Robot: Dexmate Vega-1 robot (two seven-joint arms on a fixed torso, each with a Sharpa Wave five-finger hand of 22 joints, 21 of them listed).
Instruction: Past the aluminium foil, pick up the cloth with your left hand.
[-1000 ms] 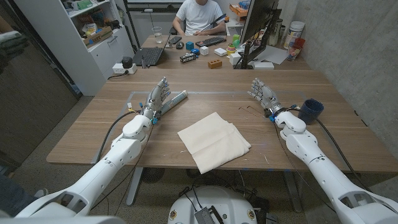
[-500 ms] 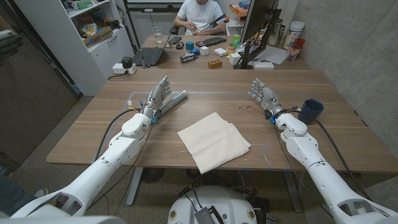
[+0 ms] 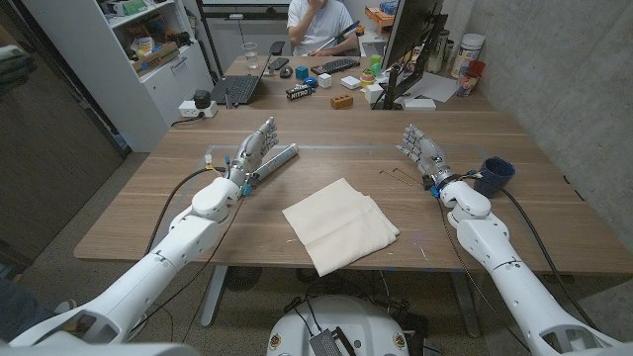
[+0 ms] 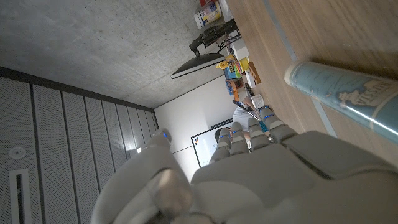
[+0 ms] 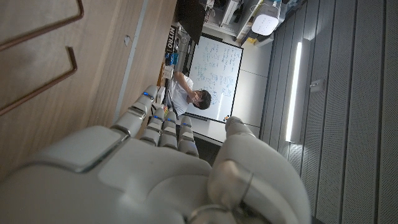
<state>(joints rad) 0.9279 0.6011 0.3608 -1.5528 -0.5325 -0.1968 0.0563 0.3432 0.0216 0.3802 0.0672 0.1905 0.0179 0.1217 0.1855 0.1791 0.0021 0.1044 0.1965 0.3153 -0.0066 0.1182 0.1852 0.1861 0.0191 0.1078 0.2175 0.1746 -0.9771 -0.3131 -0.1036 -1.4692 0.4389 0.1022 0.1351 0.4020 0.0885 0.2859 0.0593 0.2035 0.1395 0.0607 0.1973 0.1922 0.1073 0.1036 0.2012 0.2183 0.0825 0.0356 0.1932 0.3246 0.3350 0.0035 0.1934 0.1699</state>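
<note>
A cream-coloured folded square cloth (image 3: 340, 224) is seen nearest the robot, lying flat on the brown wooden table (image 3: 148, 208) at the middle of the near edge, turned so that one corner points to 6 o'clock. No hand is touching it.

At about 10 o'clock from the cloth, the white left hand (image 3: 251, 151) is held above the table with its fingers stretched out straight and slightly apart, pointing toward 1 o'clock; nothing is held in it. Just beside its fingertips, on the side toward the cloth, a pale blue round tube of aluminium foil (image 3: 274, 162) is laid on the table, running along the same line as the fingers. In the left wrist view the same tube (image 4: 346, 91) is shown close past the little-finger edge of the hand (image 4: 249, 168).

At about 2 o'clock from the cloth, well apart from it, the white right hand (image 3: 419, 148) is likewise held with fingers extended and spread, with nothing in its grasp. Two thin bent copper-coloured wires are seen on the table just beside it, toward the cloth. A dark blue cup (image 3: 493, 175) stands at 3 o'clock from this hand.

Farther back, a second table with a laptop (image 3: 237, 89) and small objects is seen, and a person in a white shirt (image 3: 318, 20) is seated behind it.
</note>
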